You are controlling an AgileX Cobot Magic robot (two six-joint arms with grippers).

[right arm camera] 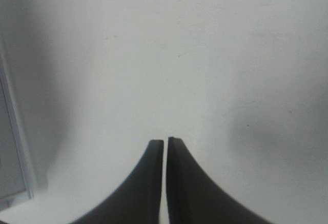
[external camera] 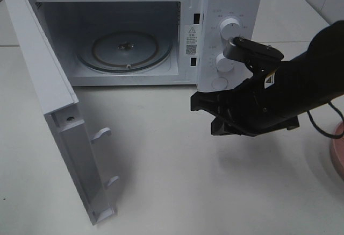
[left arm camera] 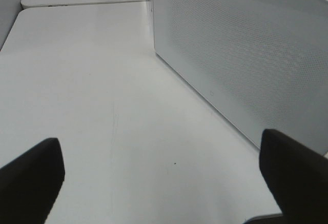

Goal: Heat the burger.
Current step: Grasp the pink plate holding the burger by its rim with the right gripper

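The burger is out of view in all three frames. A white microwave (external camera: 226, 9) stands at the back with its door (external camera: 48, 95) swung wide open to the left. Its glass turntable (external camera: 126, 49) is bare. My right gripper (external camera: 200, 101) hovers over the table just in front of the microwave's control panel, pointing left. In the right wrist view the right gripper (right arm camera: 165, 143) is shut, fingers pressed together with nothing between them. My left gripper (left arm camera: 161, 180) is open over bare table beside the microwave's perforated side wall (left arm camera: 241, 55); the high view does not show it.
Two round knobs (external camera: 231, 28) sit on the microwave panel right behind my right arm. The rim of a pink plate (external camera: 338, 154) shows at the right edge of the table. A black cable (external camera: 322, 127) hangs off the right arm.
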